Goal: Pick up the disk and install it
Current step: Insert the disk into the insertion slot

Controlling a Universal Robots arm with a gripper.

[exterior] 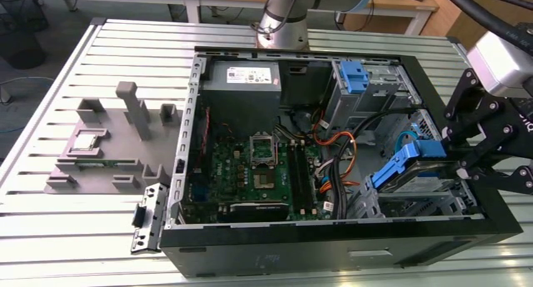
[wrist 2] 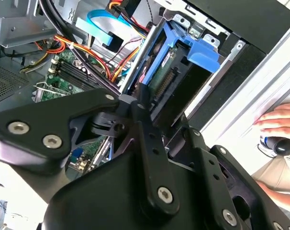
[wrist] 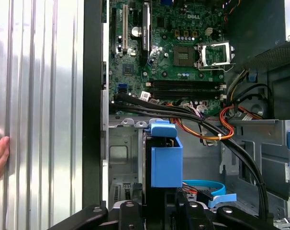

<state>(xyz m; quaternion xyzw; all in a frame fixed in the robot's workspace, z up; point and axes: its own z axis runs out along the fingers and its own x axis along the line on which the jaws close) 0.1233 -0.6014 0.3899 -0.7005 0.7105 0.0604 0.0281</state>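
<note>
Disk (exterior: 406,168) — clenched in the gripper (exterior: 455,155) — tilts at the drive bay (exterior: 433,203), near the case wall (exterior: 498,215).

Black cables (wrist: 135,106) close beside the disk (wrist: 165,163)

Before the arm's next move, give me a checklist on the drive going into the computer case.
1. Grip on the silver metal disk in its blue plastic carrier: ok, gripper shut on it.
2. Disk level in the grey metal drive bay: not ok, tilted, one end raised.
3. Orange cables clear of the bay: cannot tell.
4. Person's hand outside the black computer case: ok, resting on the ribbed metal table.
</note>
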